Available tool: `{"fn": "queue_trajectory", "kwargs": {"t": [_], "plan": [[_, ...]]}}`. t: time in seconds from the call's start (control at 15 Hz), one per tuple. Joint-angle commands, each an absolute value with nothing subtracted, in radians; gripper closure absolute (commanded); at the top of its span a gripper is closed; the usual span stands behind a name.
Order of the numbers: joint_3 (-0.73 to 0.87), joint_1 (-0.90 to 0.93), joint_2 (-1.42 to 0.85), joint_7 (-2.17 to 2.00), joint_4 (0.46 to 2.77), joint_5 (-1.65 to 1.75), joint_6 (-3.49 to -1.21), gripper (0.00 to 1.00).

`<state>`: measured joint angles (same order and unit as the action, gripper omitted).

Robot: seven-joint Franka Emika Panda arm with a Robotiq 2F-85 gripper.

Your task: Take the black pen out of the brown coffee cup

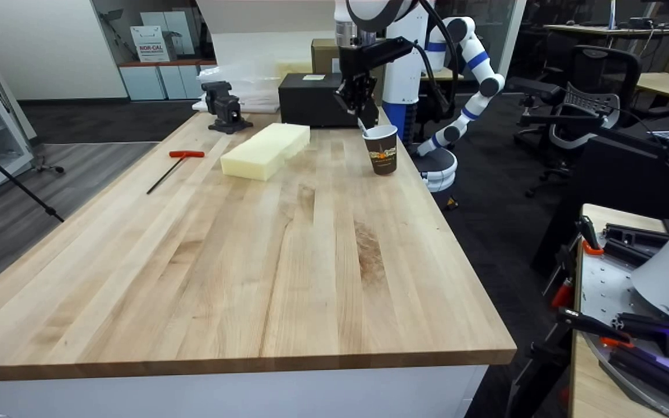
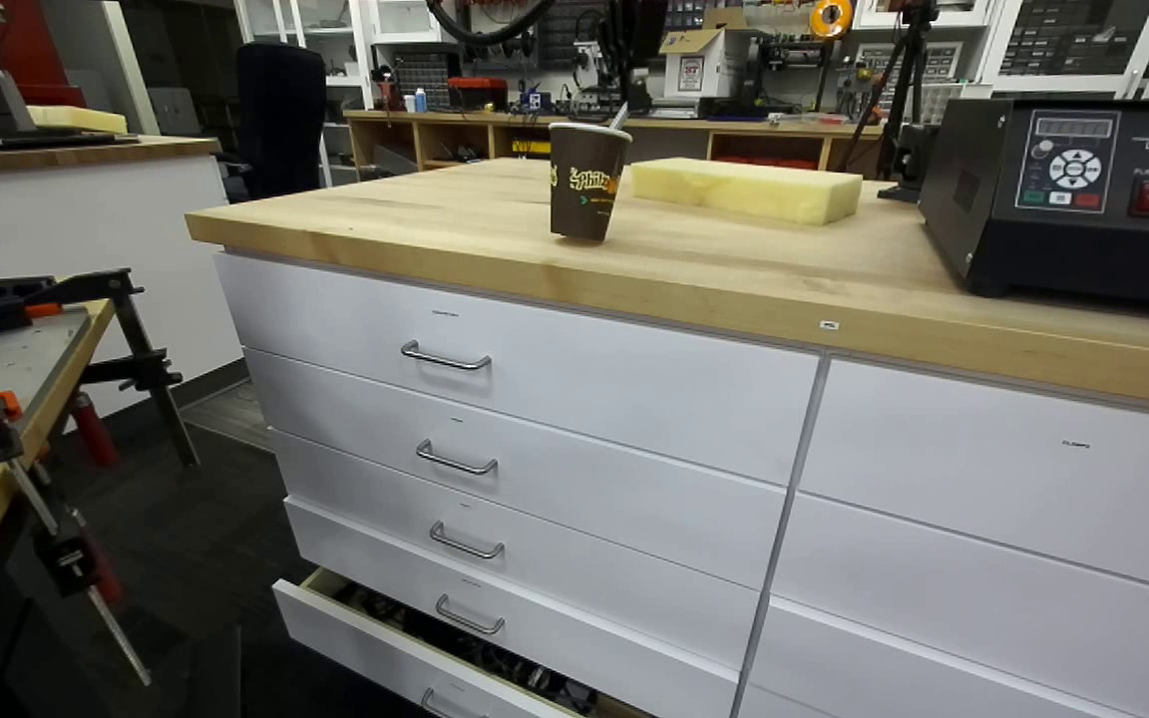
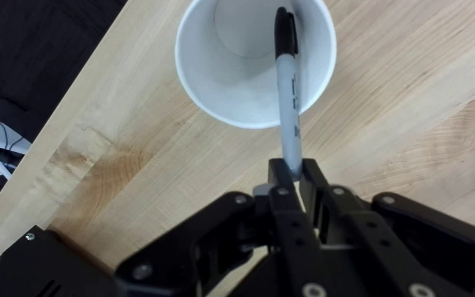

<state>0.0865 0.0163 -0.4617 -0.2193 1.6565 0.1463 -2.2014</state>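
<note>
The brown coffee cup (image 1: 383, 155) stands near the table edge in an exterior view, and it also shows in an exterior view (image 2: 582, 189). It is tipped a little, its rim leaning toward my gripper. In the wrist view I look into its white inside (image 3: 237, 97). The black pen is a grey-bodied marker with a black cap (image 3: 288, 90); its cap end is down inside the cup and its grey end sticks out over the rim. My gripper (image 3: 290, 169) is shut on that grey end, just outside the rim. The gripper (image 1: 358, 110) is above the cup in an exterior view.
A pale yellow block (image 1: 266, 151) lies beside the cup. A red-handled tool (image 1: 186, 154) lies farther off. A black box (image 1: 317, 100) and a dark vise-like stand (image 1: 227, 107) are at the far end. The table edge (image 2: 495, 269) is close to the cup.
</note>
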Motion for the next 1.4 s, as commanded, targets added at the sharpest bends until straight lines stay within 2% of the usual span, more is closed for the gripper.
{"fn": "queue_trajectory", "kwargs": {"t": [0.0,0.6,1.33], "plan": [[0.084,0.029,-0.437,-0.222,1.624,0.148,-2.123,0.97],[0.076,0.055,-0.411,-0.209,1.569,0.175,-2.041,0.97],[0.02,0.107,-0.314,-0.161,1.636,0.235,-2.032,0.97]]}}
